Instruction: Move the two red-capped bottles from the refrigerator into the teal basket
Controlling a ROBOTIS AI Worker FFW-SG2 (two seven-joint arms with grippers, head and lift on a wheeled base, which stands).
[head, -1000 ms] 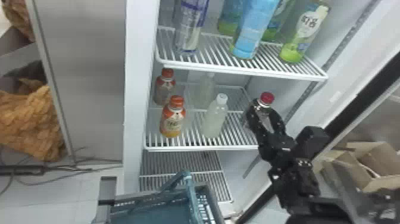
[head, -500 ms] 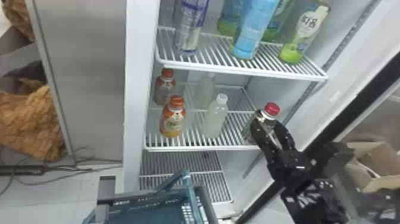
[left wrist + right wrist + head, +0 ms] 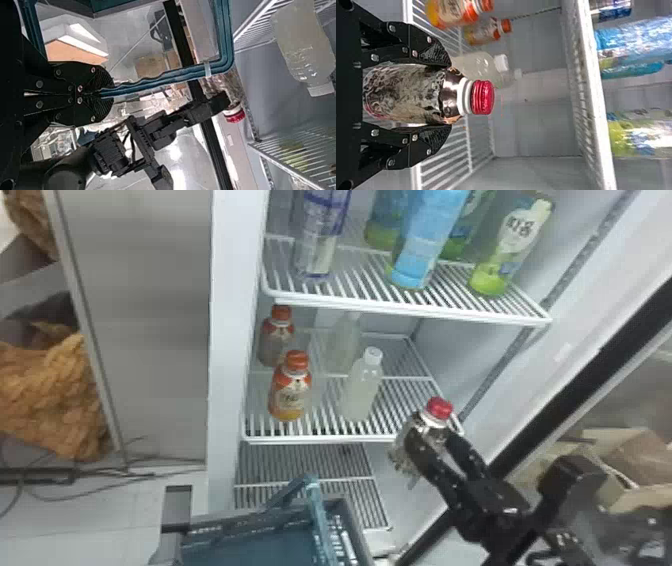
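Our right gripper [image 3: 430, 436] grasps a red-capped bottle [image 3: 432, 420], cap uppermost, by the right front corner of the middle shelf [image 3: 320, 439]. In the right wrist view we have one finger on each side of its body, both touching it, with the red cap [image 3: 483, 97] standing past the fingertips. Our left gripper [image 3: 104, 93] is clenched on the teal handle [image 3: 158, 80] of the basket.

We see the basket [image 3: 250, 515] low in front of the fridge, below the middle shelf and well apart from the held bottle.

On the middle shelf we find two orange-capped bottles [image 3: 290, 397] at the left, one behind the other, and two white-capped bottles [image 3: 361, 390] between them and our right gripper, also one behind the other. On the top shelf [image 3: 410, 310] stand a clear bottle [image 3: 317, 250] at the left, a blue bottle [image 3: 422, 245] near the middle and a green bottle [image 3: 510, 250] at the right.
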